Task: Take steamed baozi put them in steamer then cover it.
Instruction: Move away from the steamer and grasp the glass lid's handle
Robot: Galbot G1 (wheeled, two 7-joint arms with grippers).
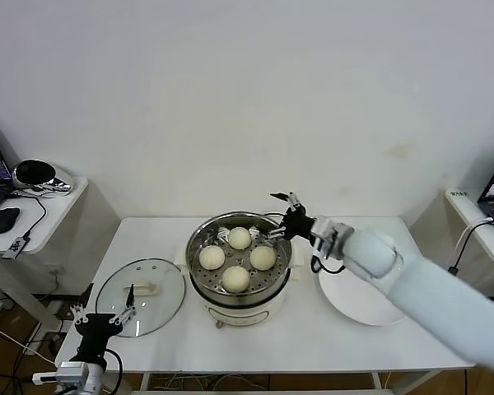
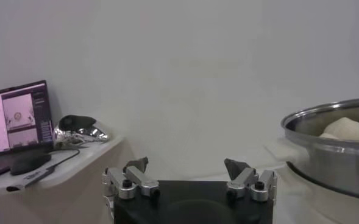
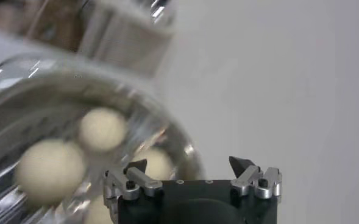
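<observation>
on the table (image 1: pixel 329 346), steamer (image 1: pixel 239 288) holding four steamed baozi (image 1: pixel 235 279), right hand (image 1: pixel 281 216) spread empty at its 2 o'clock rim, cover (image 1: pixel 140 296) at 9 o'clock, left hand (image 1: pixel 102 318) spread beside it

Head cam high, looking down on the whole table (image 1: pixel 148 239). Left wrist cam at about steamer rim level, facing the wall. Right wrist cam close above, probably angled down. All three share the steamer (image 1: pixel 239 284) (image 2: pixel 334 152) (image 3: pixel 75 122).
</observation>
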